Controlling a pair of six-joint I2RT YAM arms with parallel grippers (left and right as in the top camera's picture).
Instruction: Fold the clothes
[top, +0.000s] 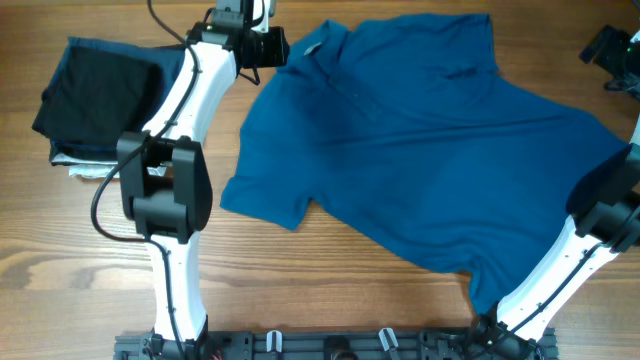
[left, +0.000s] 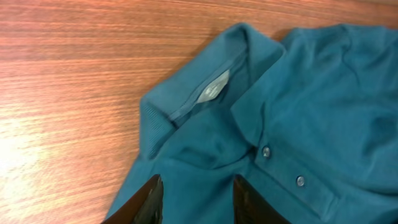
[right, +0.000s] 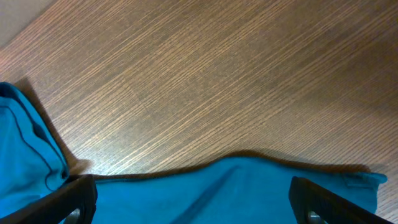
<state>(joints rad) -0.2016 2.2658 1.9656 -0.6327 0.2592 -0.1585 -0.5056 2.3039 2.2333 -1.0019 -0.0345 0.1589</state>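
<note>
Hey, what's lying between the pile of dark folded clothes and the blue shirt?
The overhead view shows the left arm crossing a strip of bare wooden table there.

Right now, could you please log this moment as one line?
T-shirt unfolded on table | left claw open by collar | right claw open over edge

T-shirt (top: 420, 150) on table (top: 60, 250), folded garments (top: 100, 100) to its left.
T-shirt lies across centre and right; collar (left: 186, 99) at its far-left end, label (left: 213, 88) inside. Folded garments apart from it, left arm (top: 175, 110) between. Left gripper (left: 196, 202) over fabric beside collar; right gripper (right: 199, 205) over right edge.
</note>
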